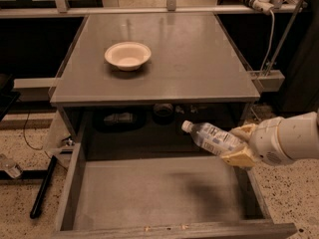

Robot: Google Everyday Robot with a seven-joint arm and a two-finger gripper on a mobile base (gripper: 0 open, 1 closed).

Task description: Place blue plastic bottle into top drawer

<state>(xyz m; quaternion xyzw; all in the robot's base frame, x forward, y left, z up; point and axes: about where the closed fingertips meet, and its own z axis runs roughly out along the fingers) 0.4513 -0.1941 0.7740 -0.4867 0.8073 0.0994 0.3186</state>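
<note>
Gripper: your gripper is at 3 o'clock in the view, its cream fingers clamped around the base end of the blue plastic bottle.
Bottle: it is held in the air above the right rear part of the top drawer. It lies nearly level, with the white cap aimed at 10 o'clock.
Drawer: it is pulled open, and its flat floor is bare at the front, with objects in the dark rear part.
Risk, right wall: the bottle's base end sits close over the drawer's 3 o'clock wall. Lower straight down and the fingers or wrist may strike that wall.
Risk, drop: release from up here and I judge the light bottle would bounce.
Risk, roll: its round body could roll across the flat floor, so lower it first, further toward 9 o'clock.
Risk, table edge: lifting the cap toward 12 o'clock could knock it against the front edge of the tabletop.
Count: one bottle, one open drawer, one gripper, one tabletop, and one cream bowl at 11 o'clock on the tabletop.
</note>
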